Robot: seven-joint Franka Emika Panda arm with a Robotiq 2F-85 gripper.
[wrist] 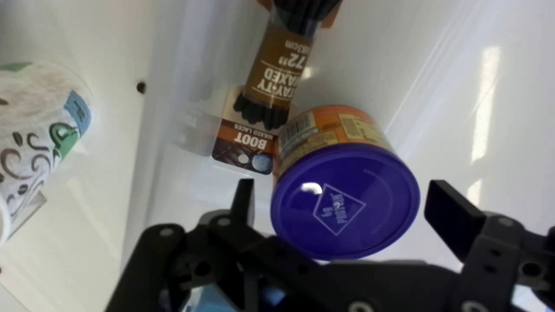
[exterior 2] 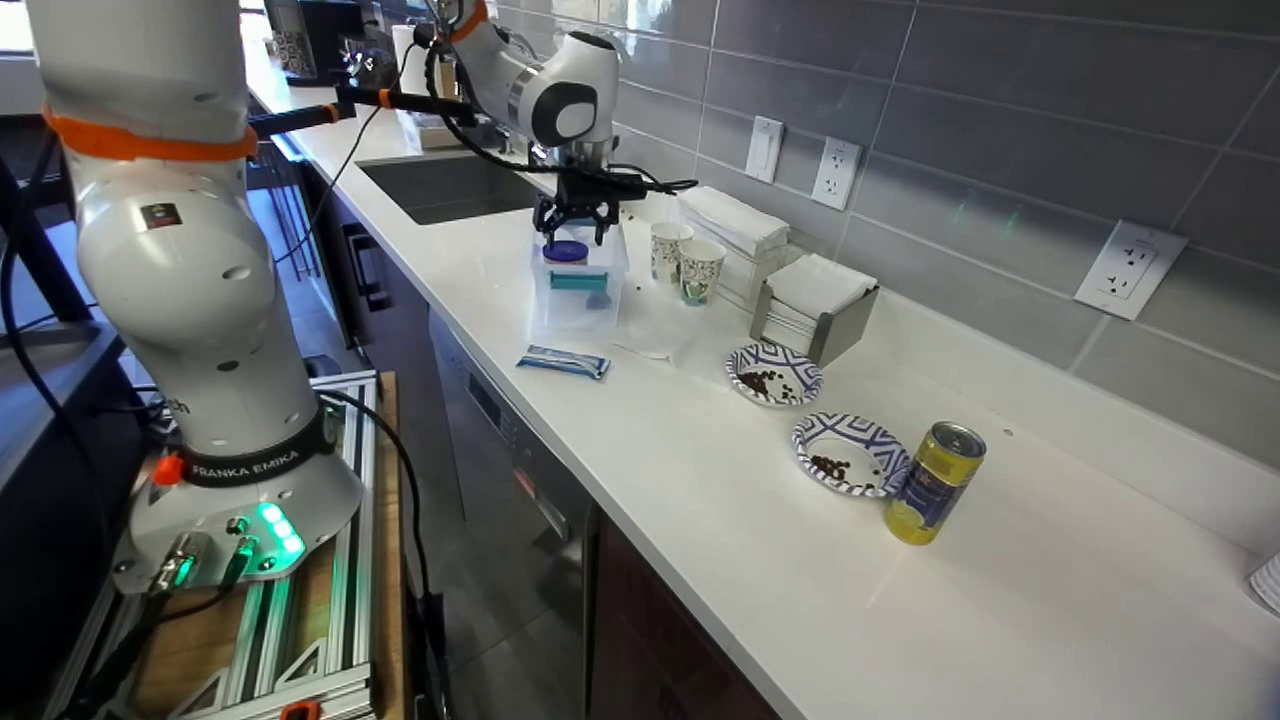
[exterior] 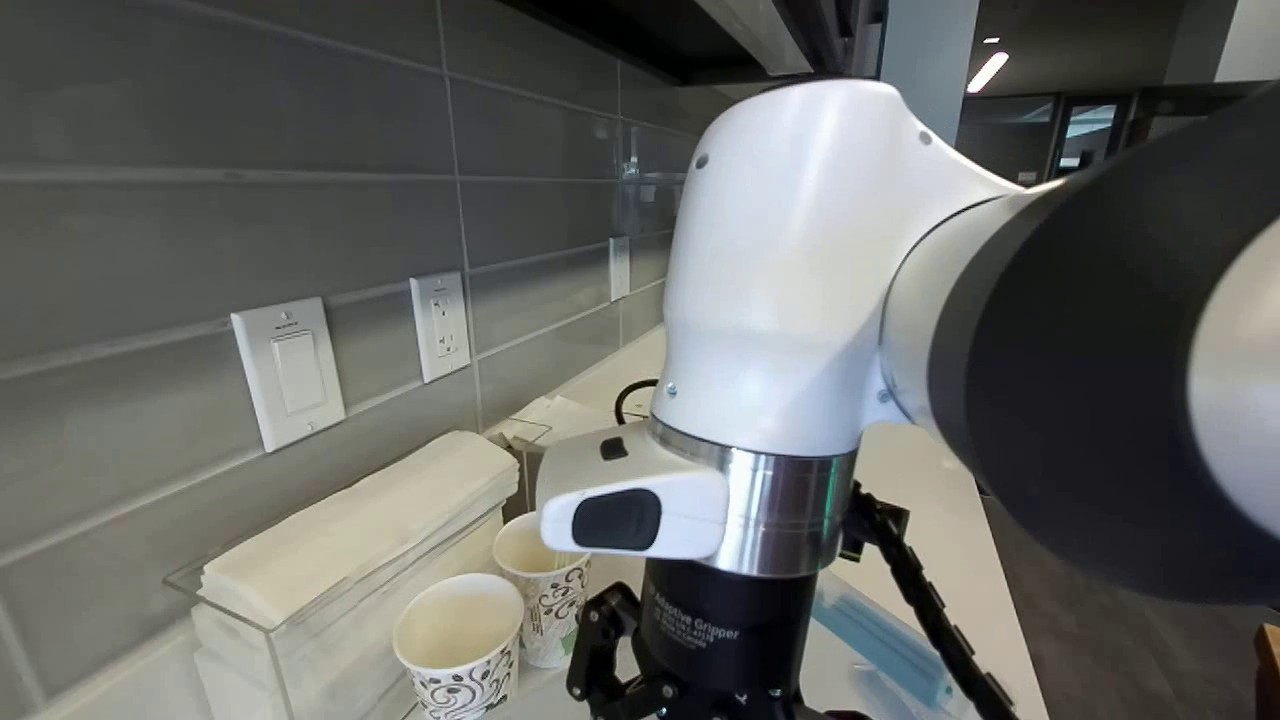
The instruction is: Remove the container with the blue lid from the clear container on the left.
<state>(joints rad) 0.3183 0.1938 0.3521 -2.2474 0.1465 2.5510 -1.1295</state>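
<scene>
The container with the blue lid (exterior 2: 566, 252) stands inside the clear container (exterior 2: 575, 322). In the wrist view its round blue lid (wrist: 344, 201) faces up toward the camera, with an orange label on its side. My gripper (wrist: 340, 201) is open, with one finger on each side of the lid and a visible gap at both sides. In an exterior view the gripper (exterior 2: 576, 238) is low over the clear container, right at the lid. In an exterior view (exterior: 700, 650) only the gripper's upper part shows; its fingertips and the tub are out of view.
A boot laces pack (wrist: 245, 147) lies against the tub inside the clear container. Paper cups (exterior 2: 700, 272) and napkin stacks (exterior 2: 735, 225) stand beside it toward the wall. A blue snack bar (exterior 2: 563, 362), patterned bowls (exterior 2: 775, 374) and a can (exterior 2: 935, 483) are on the counter.
</scene>
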